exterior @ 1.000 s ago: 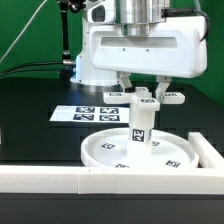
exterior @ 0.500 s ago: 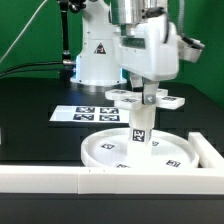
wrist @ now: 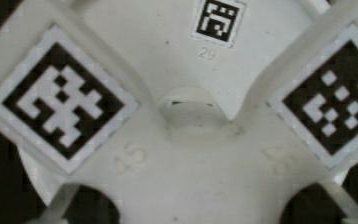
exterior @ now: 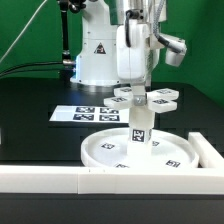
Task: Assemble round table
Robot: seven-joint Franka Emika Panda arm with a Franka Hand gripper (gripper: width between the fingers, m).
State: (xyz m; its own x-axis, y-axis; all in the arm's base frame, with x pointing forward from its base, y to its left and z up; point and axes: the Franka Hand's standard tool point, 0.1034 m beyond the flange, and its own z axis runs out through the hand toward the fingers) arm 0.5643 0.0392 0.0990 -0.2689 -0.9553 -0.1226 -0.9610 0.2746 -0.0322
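The large rimmed round disc (exterior: 103,151) lies flat on the black table. The short cylindrical post (exterior: 140,127) stands upright at its middle. The flat cross-shaped piece (exterior: 161,97) sits level on top of the post. My gripper (exterior: 141,94) reaches straight down and is shut on the cross-shaped piece at its middle. In the wrist view the cross-shaped piece (wrist: 179,120) fills the picture with two tagged arms spreading out, and my gripper (wrist: 197,205) holds it between the fingertips (wrist: 55,203). The post is hidden under the piece there.
The marker board (exterior: 85,113) lies behind the disc at the exterior view's left. A long white wall (exterior: 55,181) runs along the front and turns up the right side (exterior: 207,150). The robot base (exterior: 95,60) stands at the back.
My hand has turned about its vertical axis over the post, and the cross-shaped piece has turned with it. The disc and the post stay in place.
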